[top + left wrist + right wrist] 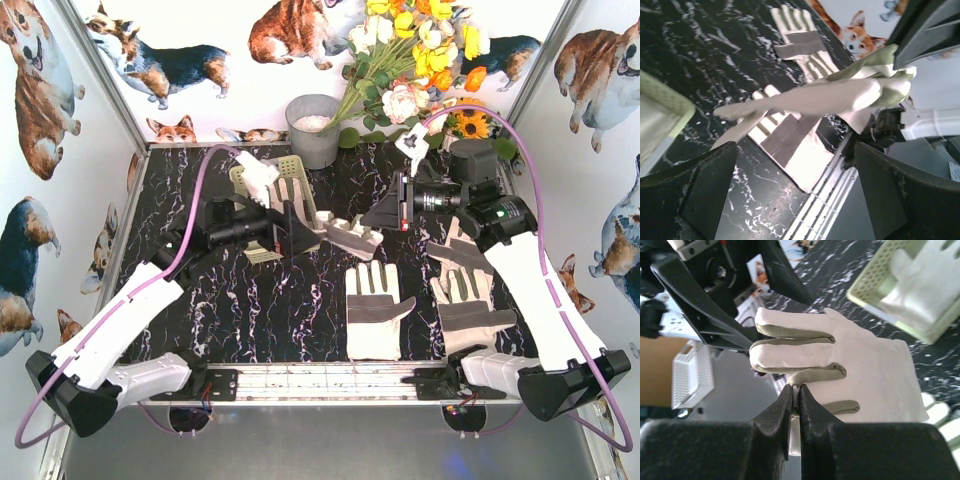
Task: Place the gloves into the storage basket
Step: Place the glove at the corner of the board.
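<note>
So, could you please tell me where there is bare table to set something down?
Bare marble table shows front-left, between the left arm and the middle glove, and back-left beside the storage basket. Crowded: the centre, where the open left gripper and right gripper meet at the held glove, and front-right around the right glove.

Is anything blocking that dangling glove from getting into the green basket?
Yes, partly: the open left gripper sits between the held glove and the storage basket, hanging over the basket's near end.
</note>
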{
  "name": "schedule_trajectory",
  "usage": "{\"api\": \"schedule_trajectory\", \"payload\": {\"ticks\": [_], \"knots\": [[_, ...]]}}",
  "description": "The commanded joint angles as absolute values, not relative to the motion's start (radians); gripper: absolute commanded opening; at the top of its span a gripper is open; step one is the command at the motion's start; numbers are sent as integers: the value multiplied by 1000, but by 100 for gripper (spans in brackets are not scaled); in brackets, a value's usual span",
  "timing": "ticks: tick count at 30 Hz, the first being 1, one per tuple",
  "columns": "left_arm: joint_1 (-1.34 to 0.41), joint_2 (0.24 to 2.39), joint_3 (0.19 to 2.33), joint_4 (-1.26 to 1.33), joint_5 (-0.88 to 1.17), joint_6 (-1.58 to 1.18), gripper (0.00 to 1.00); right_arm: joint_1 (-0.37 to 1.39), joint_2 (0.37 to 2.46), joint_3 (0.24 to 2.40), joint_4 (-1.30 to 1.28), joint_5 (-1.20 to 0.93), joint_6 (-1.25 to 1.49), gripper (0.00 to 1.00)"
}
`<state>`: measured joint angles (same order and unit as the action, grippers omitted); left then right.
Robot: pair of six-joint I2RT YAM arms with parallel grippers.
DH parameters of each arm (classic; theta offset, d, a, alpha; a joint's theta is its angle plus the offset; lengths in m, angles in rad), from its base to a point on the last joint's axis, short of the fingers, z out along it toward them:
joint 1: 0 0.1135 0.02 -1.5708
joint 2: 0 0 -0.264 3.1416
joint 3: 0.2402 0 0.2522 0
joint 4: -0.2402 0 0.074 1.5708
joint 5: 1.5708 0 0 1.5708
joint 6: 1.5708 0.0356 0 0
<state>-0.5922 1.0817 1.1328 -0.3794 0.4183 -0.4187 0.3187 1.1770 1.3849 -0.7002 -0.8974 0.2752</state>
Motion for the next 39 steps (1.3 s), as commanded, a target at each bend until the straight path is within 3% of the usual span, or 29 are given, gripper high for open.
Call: {"api": "schedule_trajectory", "payload": {"ticks": [1,8,11,15,22,23,27,33,39], "knots": [[-665,1101,1210,-357,456,-370,96,315,1154,1434,-638,-1076,386,0],[-783,1143,1271,-423,407,-332,99,314,1134,1408,-492,-1162,551,0],[-812,1156,1273,-426,389,-328,93,314,1128,1393,-422,-1179,611,0],[-829,1157,1264,-404,364,-342,56,314,1127,1380,-411,-1156,623,0],[-840,1133,1230,-366,340,-414,3,314,1124,1301,-407,-1089,627,0],[-845,1127,1226,-366,334,-418,0,314,1124,1292,-407,-1082,629,0],[-851,1104,1220,-386,314,-424,0,313,1092,1264,-405,-1068,618,3],[-851,1099,1247,-413,368,-456,0,308,1071,1165,-295,-1090,659,40],[-851,1110,1285,-449,414,-479,0,308,1025,1061,-185,-1103,666,57]]}}
